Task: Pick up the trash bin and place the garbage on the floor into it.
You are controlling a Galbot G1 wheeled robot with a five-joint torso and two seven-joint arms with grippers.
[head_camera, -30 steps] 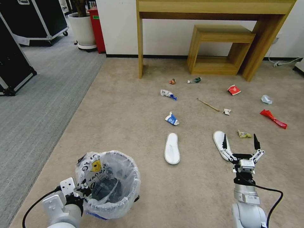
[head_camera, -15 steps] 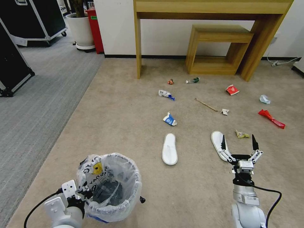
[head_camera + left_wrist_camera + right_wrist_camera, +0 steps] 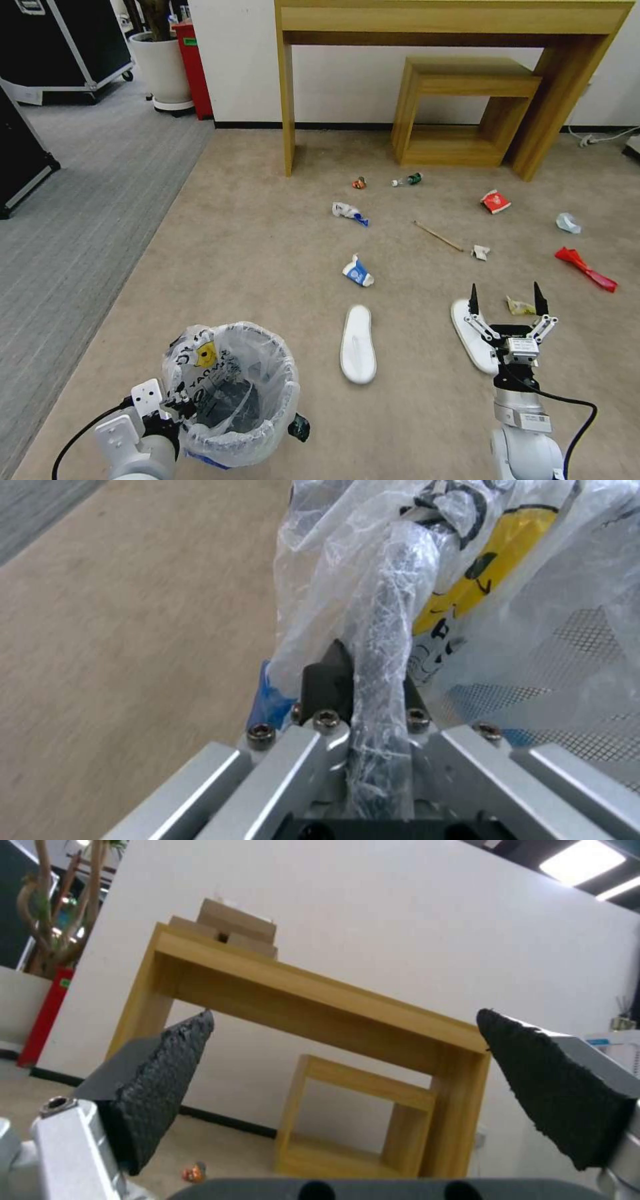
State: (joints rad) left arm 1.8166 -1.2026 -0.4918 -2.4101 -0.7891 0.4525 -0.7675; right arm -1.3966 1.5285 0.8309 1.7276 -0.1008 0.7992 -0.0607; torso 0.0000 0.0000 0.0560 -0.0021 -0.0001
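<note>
White wall (image 3: 347,80) w/ wooden desk (image 3: 453,20), small shelf (image 3: 467,87) under it; grey carpet (image 3: 67,220) left.

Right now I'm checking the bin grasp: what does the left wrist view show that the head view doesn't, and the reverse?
Left wrist view alone: the left gripper shut on the trash bin rim, through the bag.

Head view alone: the garbage scattered on the floor, and the right gripper, open above a slipper.

Both: the bin's printed bag and beige carpet.

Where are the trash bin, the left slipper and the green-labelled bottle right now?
trash bin (image 3: 230,393): head view, on the bag-lined rim.
left slipper (image 3: 358,344): head view, middle of its sole.
green-labelled bottle (image 3: 409,179): head view, on its body near the wooden desk.
</note>
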